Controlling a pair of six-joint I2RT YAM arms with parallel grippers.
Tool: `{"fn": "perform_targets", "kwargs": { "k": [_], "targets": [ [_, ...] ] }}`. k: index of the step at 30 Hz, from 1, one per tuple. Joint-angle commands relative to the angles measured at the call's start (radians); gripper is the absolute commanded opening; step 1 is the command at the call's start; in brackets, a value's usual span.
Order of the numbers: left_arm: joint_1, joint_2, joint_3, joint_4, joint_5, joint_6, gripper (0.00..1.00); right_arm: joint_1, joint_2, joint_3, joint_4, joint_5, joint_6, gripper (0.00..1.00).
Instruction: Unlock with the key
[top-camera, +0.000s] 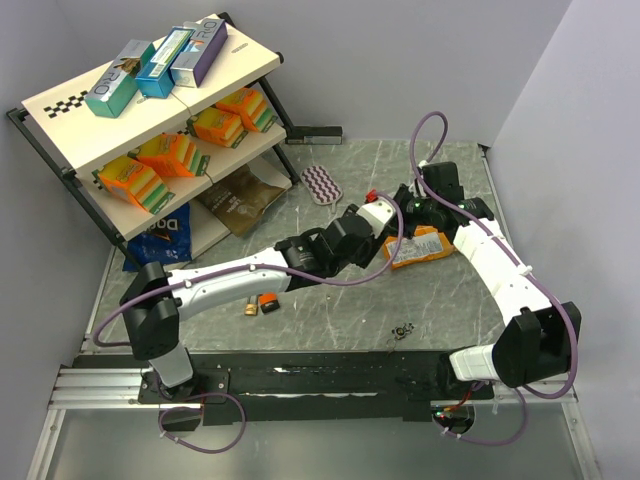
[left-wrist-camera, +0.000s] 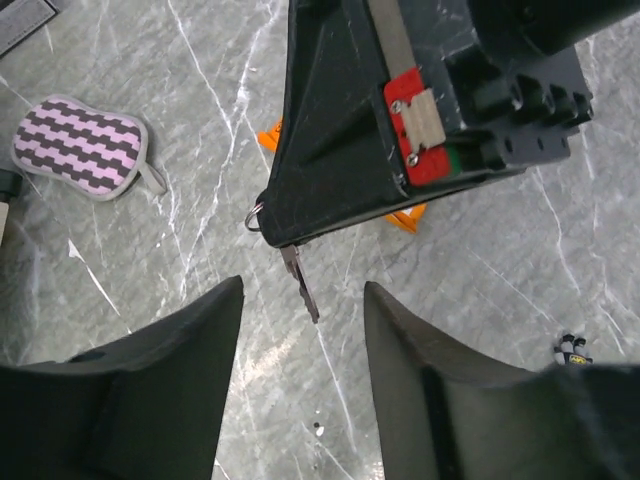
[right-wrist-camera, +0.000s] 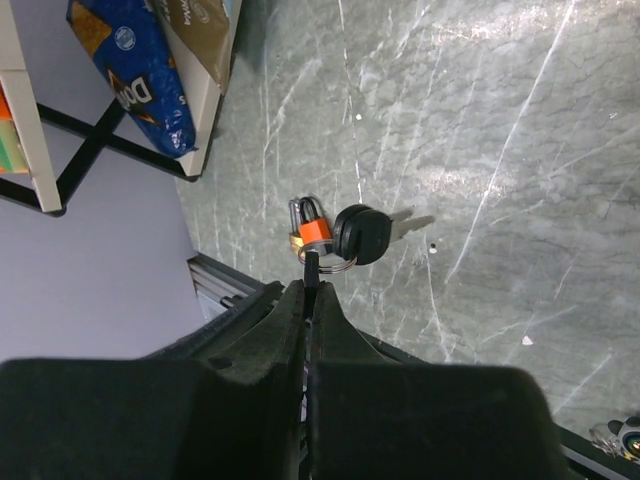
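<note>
Two small padlocks, one brass and one orange, lie on the table near the front left; they also show in the right wrist view. My right gripper is shut on a black key head, held well above the table, and a ring with a second black-headed key hangs from it. In the top view the right gripper meets my left gripper at mid-table. My left gripper is open and empty, with a key blade poking out of the right gripper just above its gap.
A slanted shelf with boxes and packets stands at the back left. A striped pink pad lies behind the grippers and an orange packet under them. A small dark object sits near the front rail.
</note>
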Motion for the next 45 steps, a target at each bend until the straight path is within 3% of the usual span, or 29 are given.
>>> {"fn": "perform_targets", "kwargs": {
  "k": [1, 5, 11, 13, 18, 27, 29, 31, 32, 33, 36, 39, 45],
  "targets": [
    [-0.016, 0.032, 0.054, 0.043, -0.038, 0.034, 0.53, 0.004, 0.003, 0.049, 0.000, -0.021, 0.014, 0.00],
    [-0.019, 0.058, 0.074, 0.025, -0.048, 0.040, 0.47, 0.004, 0.009, 0.055, -0.001, -0.024, 0.012, 0.00],
    [-0.019, 0.072, 0.079, 0.017, -0.063, 0.040, 0.48, 0.004, 0.014, 0.058, -0.001, -0.027, 0.012, 0.00],
    [-0.019, 0.074, 0.074, 0.020, -0.060, 0.045, 0.39, 0.004, 0.015, 0.057, 0.002, -0.029, 0.014, 0.00],
    [-0.019, 0.101, 0.097, -0.009, -0.068, 0.043, 0.01, 0.004, 0.021, 0.054, 0.008, -0.038, 0.017, 0.00],
    [-0.016, 0.062, 0.040, 0.043, -0.028, 0.049, 0.01, -0.003, 0.044, 0.055, 0.025, -0.054, 0.018, 0.00],
    [0.000, 0.054, 0.036, 0.040, 0.020, 0.045, 0.01, -0.006, 0.051, 0.055, 0.026, -0.057, 0.021, 0.06],
    [0.021, 0.046, 0.028, 0.032, 0.069, 0.019, 0.01, -0.022, 0.051, 0.043, 0.046, -0.078, 0.024, 0.18],
    [0.052, 0.037, 0.025, 0.029, 0.108, 0.011, 0.01, -0.028, 0.049, 0.038, 0.049, -0.081, 0.028, 0.27],
    [0.069, 0.031, 0.022, 0.026, 0.185, -0.012, 0.01, -0.041, 0.046, 0.034, 0.051, -0.080, 0.029, 0.42],
    [0.133, 0.016, 0.016, 0.014, 0.326, -0.061, 0.01, -0.080, 0.023, -0.003, 0.078, -0.089, 0.038, 0.63],
    [0.184, 0.011, 0.019, -0.029, 0.402, -0.075, 0.01, -0.137, -0.011, -0.049, 0.121, -0.104, 0.038, 0.75],
    [0.316, 0.000, 0.063, -0.193, 0.748, -0.098, 0.01, -0.184, -0.044, -0.071, 0.134, -0.126, -0.175, 0.77]
  ]
}}
